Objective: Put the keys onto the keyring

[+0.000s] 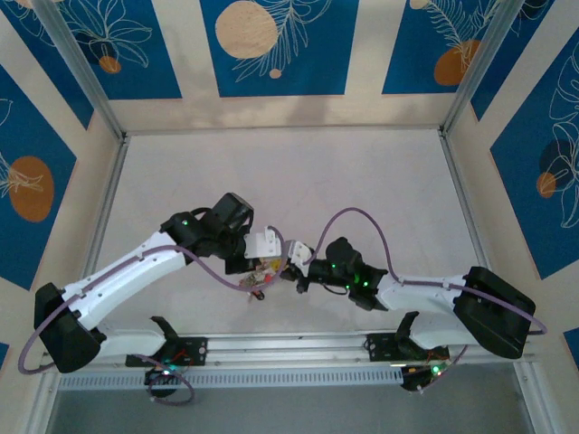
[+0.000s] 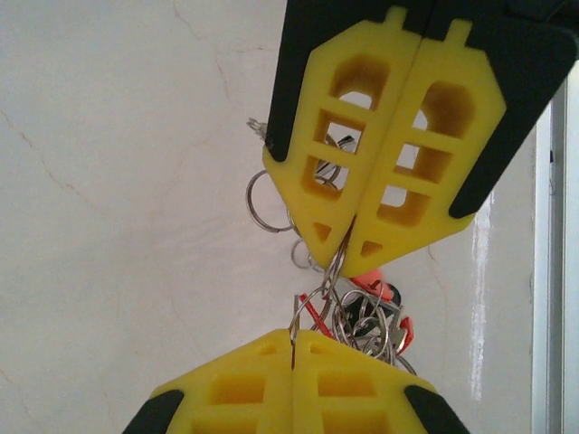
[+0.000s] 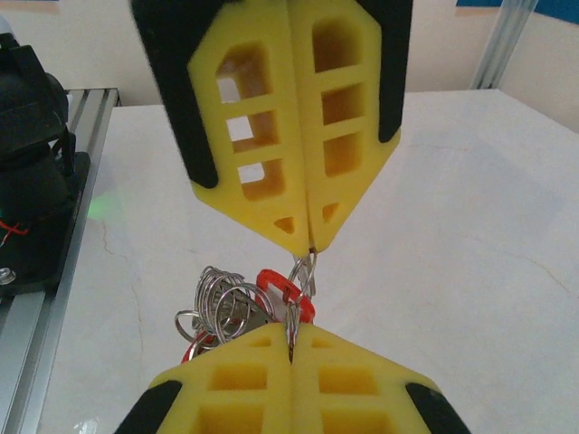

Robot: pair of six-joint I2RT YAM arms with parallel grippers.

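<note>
Rail (image 1: 289, 348) of grey metal, with both black arm bases on it, is seen at the near edge. Yellow slotted left fingers (image 2: 267, 357) are pressed together on a thin silvery wire keyring (image 2: 331, 276), with the wire clamped at their tips. Yellow slotted right fingers (image 3: 181, 380) are likewise closed tight, tip to tip with the left pair, and the same wire is pinched from the opposite side. A short span of keyring is stretched between the two tips. Small keys with red plastic heads (image 3: 282, 289) and several small silver split rings (image 3: 222, 303) are bunched on the keyring just beside the pinch points. Darker parts are glimpsed among them, colour not certain. Whether the bunch touches the surface cannot be told. In the top view the meeting point is placed near the front middle of the white marbled tabletop (image 1: 298, 172), between the white left arm (image 1: 136, 267) and the white-and-black right arm (image 1: 425, 289). Purple cables (image 1: 357, 212) are looped along both arms. Blue-and-cream leaf-patterned walls (image 1: 271, 45) are seen at the far side.
</note>
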